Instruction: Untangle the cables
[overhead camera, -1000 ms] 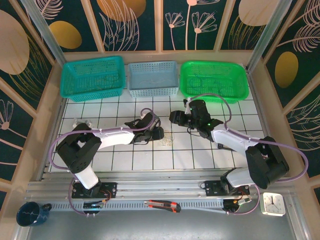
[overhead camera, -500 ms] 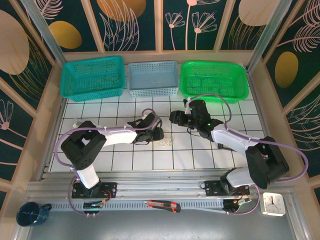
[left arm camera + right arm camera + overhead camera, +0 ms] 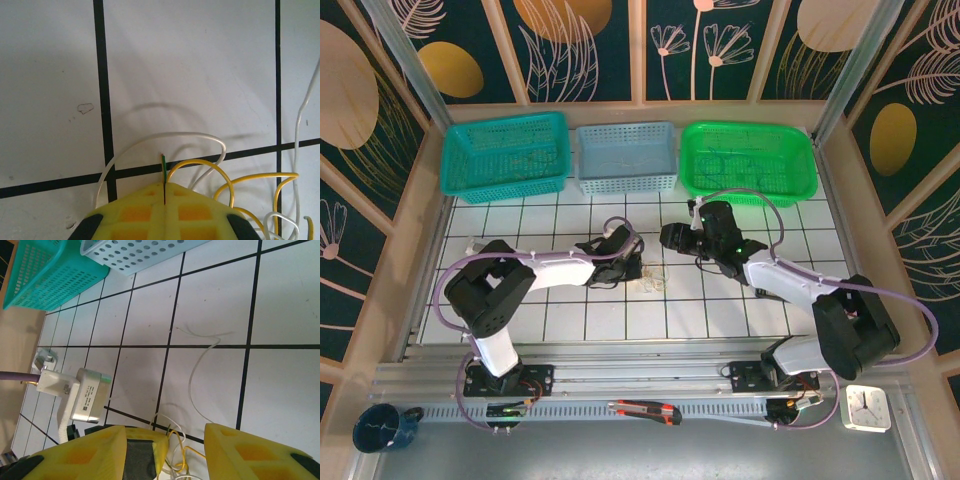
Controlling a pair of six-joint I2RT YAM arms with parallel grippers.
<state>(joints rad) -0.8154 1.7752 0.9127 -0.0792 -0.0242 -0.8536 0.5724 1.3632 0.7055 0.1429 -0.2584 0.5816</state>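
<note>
In front of the pale blue basket (image 3: 626, 183), the cables (image 3: 652, 281) lie bunched on the table (image 3: 720, 310). The left tool (image 3: 164, 186) is clamped tight on one green strand (image 3: 163, 162); the right tool (image 3: 182, 440) gapes empty. Draw that strand away slowly and low, so loops slip rather than knot.

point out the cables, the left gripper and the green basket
cables (image 3: 655, 283), top view, middle of the bundle
left gripper (image 3: 164, 186), left wrist view, seam between its shut fingers
green basket (image 3: 750, 196), top view, near wall
</note>
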